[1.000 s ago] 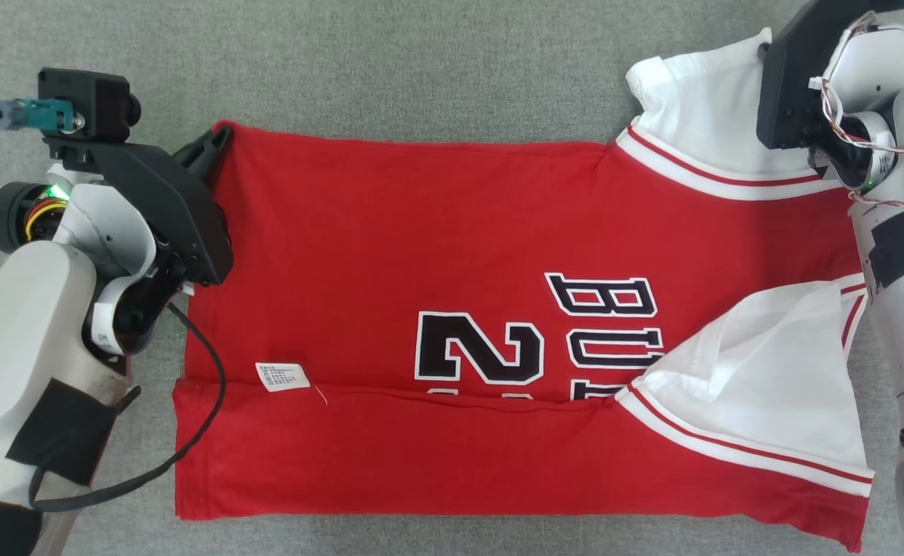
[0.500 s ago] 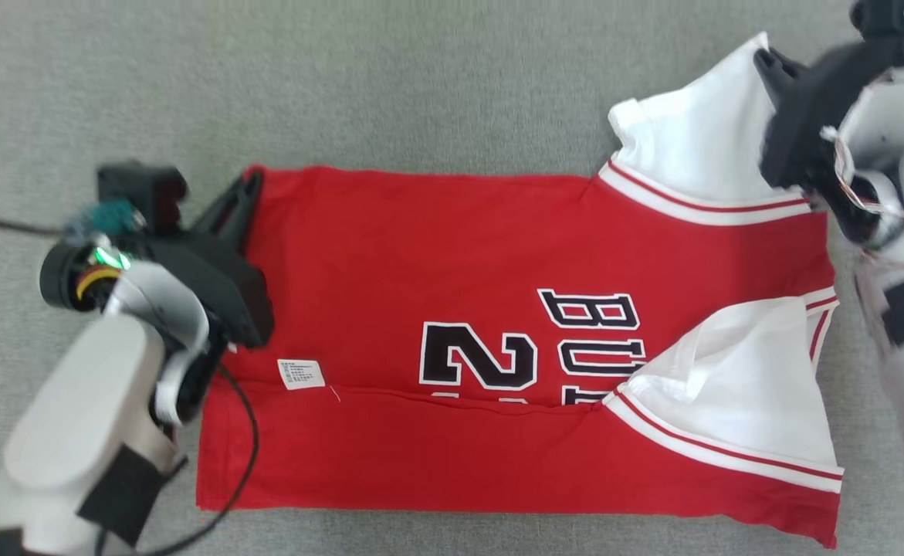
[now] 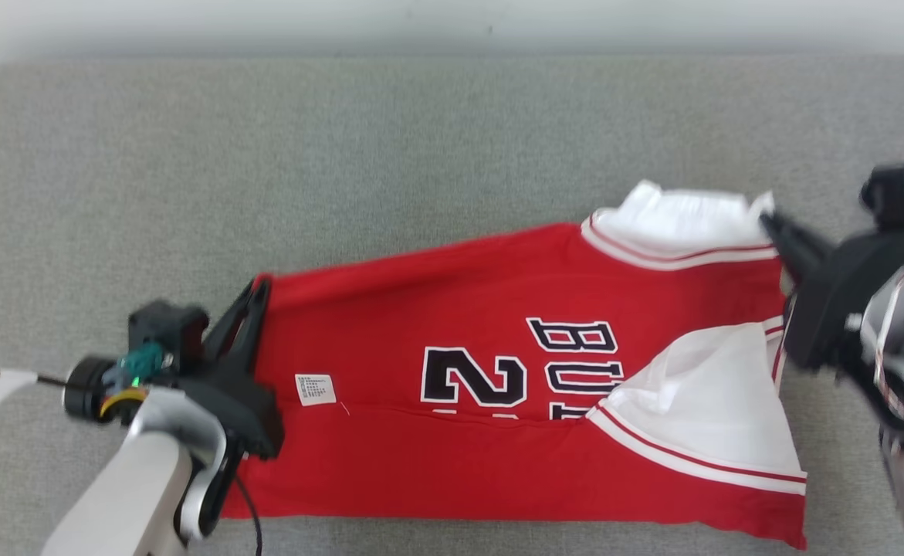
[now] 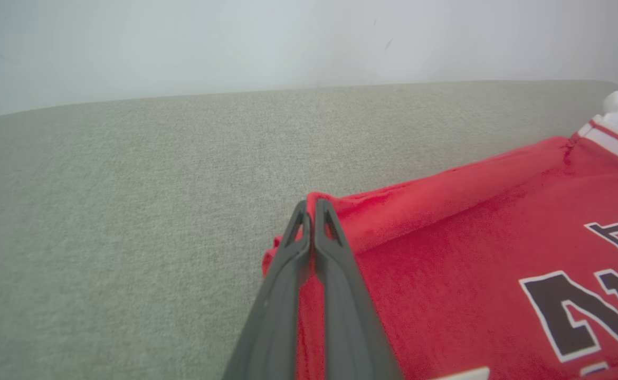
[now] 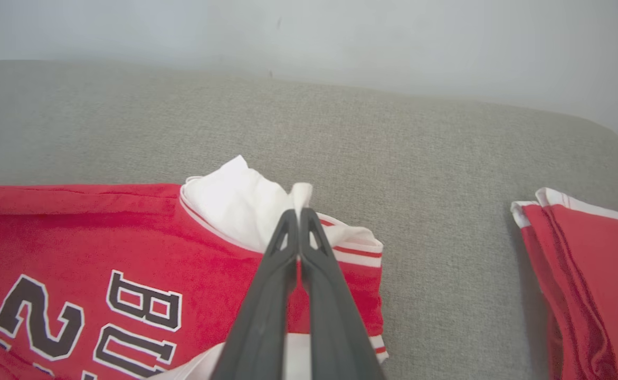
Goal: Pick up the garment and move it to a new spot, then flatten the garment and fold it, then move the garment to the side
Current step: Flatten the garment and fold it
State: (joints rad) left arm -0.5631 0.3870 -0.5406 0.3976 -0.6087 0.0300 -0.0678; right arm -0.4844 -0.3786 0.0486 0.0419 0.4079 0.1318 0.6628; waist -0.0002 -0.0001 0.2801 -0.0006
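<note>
Item: red jersey (image 3: 452, 309), spread across grey cushion (image 3: 305, 154), near edge folded over. Hem corner clamped between fingers of left gripper (image 3: 259, 289); white sleeve tip clamped by right gripper (image 3: 768, 222).

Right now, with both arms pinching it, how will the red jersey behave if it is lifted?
Probably floppy: the red jersey bunches and wrinkles where the left fingers pinch its corner. Likely light, since the thin right fingers hold it by a pinch of white cloth. The white sleeve folded over the front may slide open when lifted.
</note>
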